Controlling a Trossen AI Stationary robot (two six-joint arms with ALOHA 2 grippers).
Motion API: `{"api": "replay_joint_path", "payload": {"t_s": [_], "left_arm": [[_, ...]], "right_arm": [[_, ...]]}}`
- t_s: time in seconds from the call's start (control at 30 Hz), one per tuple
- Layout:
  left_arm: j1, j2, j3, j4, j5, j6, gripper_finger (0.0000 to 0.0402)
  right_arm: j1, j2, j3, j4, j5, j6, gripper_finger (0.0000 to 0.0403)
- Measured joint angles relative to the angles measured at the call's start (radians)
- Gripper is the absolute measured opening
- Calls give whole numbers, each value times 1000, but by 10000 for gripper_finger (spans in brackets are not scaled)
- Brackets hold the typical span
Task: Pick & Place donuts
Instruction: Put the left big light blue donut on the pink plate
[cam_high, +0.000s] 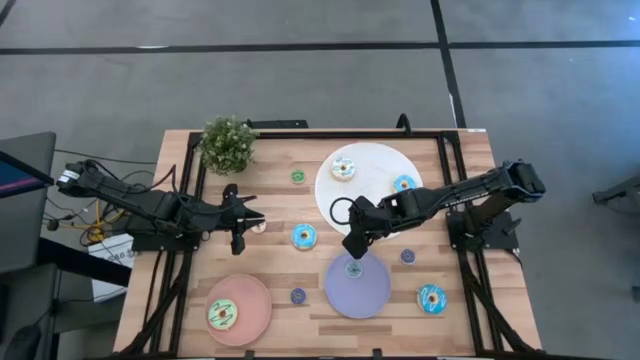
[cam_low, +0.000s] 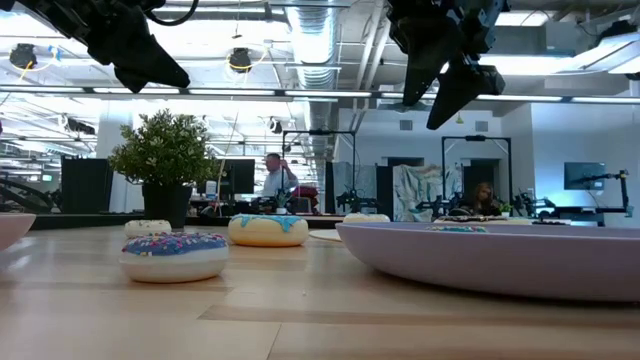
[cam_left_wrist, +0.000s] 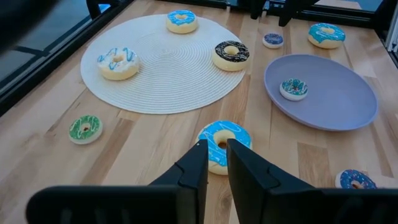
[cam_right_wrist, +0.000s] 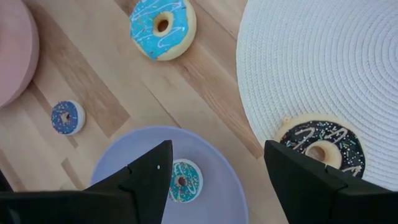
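My right gripper (cam_high: 352, 245) hangs open above the purple plate (cam_high: 375, 300), raised well off it in the low view (cam_low: 450, 95). A tiny teal donut (cam_right_wrist: 182, 180) lies flat on that plate below the spread fingers. A chocolate donut (cam_right_wrist: 320, 148), a white-iced donut (cam_high: 343, 168) and a blue one (cam_high: 404, 184) lie on the white woven mat (cam_high: 375, 160). Another blue donut (cam_left_wrist: 222, 142) lies on the wood just ahead of my left gripper (cam_left_wrist: 216, 171), which is shut to a narrow slit and holds nothing. A green donut (cam_high: 222, 315) sits on the pink plate (cam_high: 255, 295).
Loose on the wood lie a tiny green donut (cam_high: 297, 177), two tiny purple ones (cam_high: 408, 256) (cam_high: 298, 296) and a blue donut (cam_high: 432, 298). A potted plant (cam_high: 228, 143) stands at the far left. Black frame rails run along the table's edges.
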Motion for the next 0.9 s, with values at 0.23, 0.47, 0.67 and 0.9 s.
{"api": "replay_joint_path", "payload": {"t_s": [0.23,0.47,0.67,0.9], "left_arm": [[0,0,0,0,-1,0,52],[0,0,0,0,-2,5,52],[0,0,0,0,-4,-10,53],[0,0,0,1,-28,-50,89]], "right_arm": [[0,0,0,1,0,-17,244],[-2,0,0,1,1,-74,244],[-2,0,0,0,23,-144,244],[-29,0,-70,25,39,-218,244]]}}
